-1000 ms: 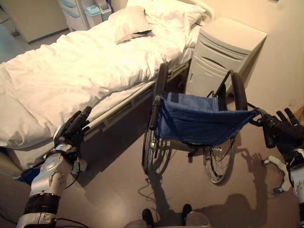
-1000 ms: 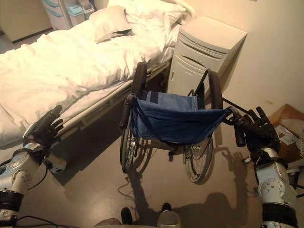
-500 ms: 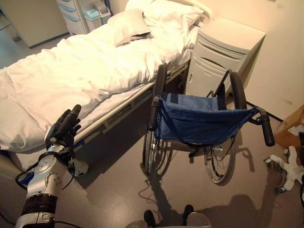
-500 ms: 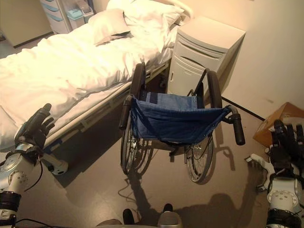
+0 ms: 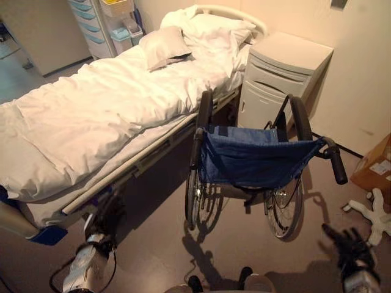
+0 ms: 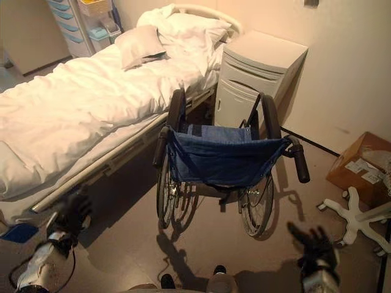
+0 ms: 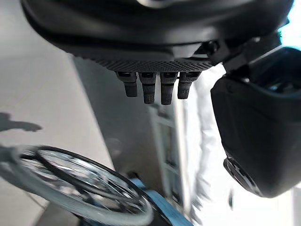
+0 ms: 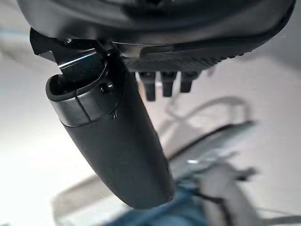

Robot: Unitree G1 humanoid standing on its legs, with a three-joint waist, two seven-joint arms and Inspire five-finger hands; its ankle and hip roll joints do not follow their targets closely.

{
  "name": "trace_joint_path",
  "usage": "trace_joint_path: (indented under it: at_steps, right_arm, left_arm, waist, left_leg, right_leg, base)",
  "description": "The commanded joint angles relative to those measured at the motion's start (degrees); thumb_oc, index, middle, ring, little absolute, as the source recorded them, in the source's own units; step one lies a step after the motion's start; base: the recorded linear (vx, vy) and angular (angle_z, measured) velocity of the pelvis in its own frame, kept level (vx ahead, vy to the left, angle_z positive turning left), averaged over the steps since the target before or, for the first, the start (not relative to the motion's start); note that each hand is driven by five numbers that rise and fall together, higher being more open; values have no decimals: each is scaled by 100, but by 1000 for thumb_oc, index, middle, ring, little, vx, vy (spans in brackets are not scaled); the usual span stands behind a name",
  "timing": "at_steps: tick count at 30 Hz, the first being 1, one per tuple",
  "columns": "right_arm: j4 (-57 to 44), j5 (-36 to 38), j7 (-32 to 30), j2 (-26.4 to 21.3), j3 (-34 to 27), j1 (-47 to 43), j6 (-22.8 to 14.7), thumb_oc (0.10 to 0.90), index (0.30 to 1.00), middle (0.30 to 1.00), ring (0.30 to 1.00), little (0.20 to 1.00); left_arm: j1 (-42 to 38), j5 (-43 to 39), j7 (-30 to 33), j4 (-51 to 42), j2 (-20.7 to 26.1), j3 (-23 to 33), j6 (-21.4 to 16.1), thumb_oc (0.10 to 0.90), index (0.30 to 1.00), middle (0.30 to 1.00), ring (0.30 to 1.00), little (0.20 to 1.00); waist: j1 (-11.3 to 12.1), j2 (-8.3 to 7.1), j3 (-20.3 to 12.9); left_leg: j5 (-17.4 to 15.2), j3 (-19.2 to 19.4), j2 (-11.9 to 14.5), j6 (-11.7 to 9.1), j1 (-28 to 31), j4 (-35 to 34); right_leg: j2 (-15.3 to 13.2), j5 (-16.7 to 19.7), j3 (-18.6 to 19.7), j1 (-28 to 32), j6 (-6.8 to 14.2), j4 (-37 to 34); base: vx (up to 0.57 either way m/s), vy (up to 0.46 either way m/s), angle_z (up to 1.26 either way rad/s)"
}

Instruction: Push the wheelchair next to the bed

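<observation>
Wheelchair [image 5: 253, 165] at frame centre, just beside bed [image 5: 91, 116]. Left robot hand [image 5: 105, 213] and right robot hand [image 5: 349, 247] low, fingers straight, holding nothing.

Pale bedside cabinet [image 5: 281, 76] against the wall, cardboard box [image 6: 360, 168] on the floor at far right, white star-shaped wheeled base [image 6: 354, 220] just beside the box, drawer cart [image 5: 101, 21] with pale blue drawers at top left

Open floor [image 5: 153, 250] lies on the near side of the wheelchair [image 5: 253, 162], hemmed by bed [image 5: 104, 110] and cardboard box [image 5: 374, 171].
</observation>
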Motion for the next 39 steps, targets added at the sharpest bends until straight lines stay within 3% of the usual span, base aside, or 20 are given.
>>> trace_joint_path:
  at_steps: [1,5,8,10,14,17,21,25,31,39]
  right_arm:
    - [-39,-796,144,-187,223,-373,-487,800,900,900,900,900]
    - [387,-1409,473,-19,691,-287,-533,800,900,900,900,900]
    - [638,-1882,652,130,1063,-226,-539,800,900,900,900,900]
    - [596,-2275,718,172,1291,-148,-586,800,900,900,900,900]
    - [536,-2330,793,336,1608,-18,-449,800,900,900,900,900]
    - [638,-2468,769,415,1795,-47,-484,800,900,900,900,900]
    - [985,-2571,763,457,1955,-201,-337,800,900,900,900,900]
    - [1475,-2924,896,377,2172,-417,-39,800,900,900,900,900]
    - [1998,-3120,1022,434,2309,-524,178,800,900,900,900,900]
    - [2169,-3284,1089,548,2434,-478,293,800,900,900,900,900]
  left_arm:
    - [-236,399,-212,-107,191,39,-1057,800,900,900,900,900]
    - [-113,733,-239,465,-9,-156,-1356,800,900,900,900,900]
    - [-61,1027,-98,822,-130,-322,-1604,800,900,900,900,900]
    - [-29,1218,88,954,-207,-391,-1635,800,900,900,900,900]
    - [67,1556,112,1159,-398,-565,-1844,800,900,900,900,900]
    - [64,1672,28,1318,-543,-728,-1611,800,900,900,900,900]
    - [37,1956,-41,1754,-766,-1031,-1377,800,900,900,900,900]
    - [-21,2178,-287,2210,-966,-1264,-1088,800,900,900,900,900]
    - [-93,2146,-547,2706,-1077,-1480,-740,800,900,900,900,900]
    - [-223,2349,-655,2711,-1040,-1755,-808,800,900,900,900,900]
  waist:
    - [156,80,-288]
    - [173,112,-324]
    - [208,89,-380]
    - [199,72,-417]
    - [176,41,-414]
    - [188,22,-386]
    - [219,-33,-340]
    - [295,-93,-377]
    - [249,-8,-541]
    - [161,39,-691]
  left_leg:
    - [-454,-180,-99,-179,58,93]
    - [-336,-378,68,-208,-87,98]
    - [-258,-527,200,-331,-177,78]
    - [-179,-621,315,-432,-225,66]
    - [31,-597,618,-728,-335,130]
    - [125,-584,743,-857,-440,267]
    - [-57,-852,590,-869,-655,807]
    - [-400,-1025,231,-779,-750,1216]
    - [-223,-929,282,-771,-474,516]
    - [-114,-840,248,-723,-339,62]
  right_leg:
    - [-214,653,331,-456,235,769]
    - [-39,250,678,-141,139,785]
    - [257,-192,724,173,49,307]
    - [439,-333,811,236,-59,104]
    - [666,-518,701,404,-260,-208]
    - [720,-511,609,466,-351,-312]
    - [686,-428,630,517,-450,-473]
    - [616,-283,590,547,-432,-694]
    - [718,-172,559,510,-354,-884]
    - [778,-49,609,471,-253,-1012]
  base:
    - [-87,-214,36]
    - [-77,-211,43]
    - [-96,-317,33]
    - [-80,-309,2]
    - [-97,-287,15]
    - [-100,-198,9]
    - [-96,-65,10]
    - [-70,-6,11]
    - [-18,28,-1]
    - [4,42,-1]
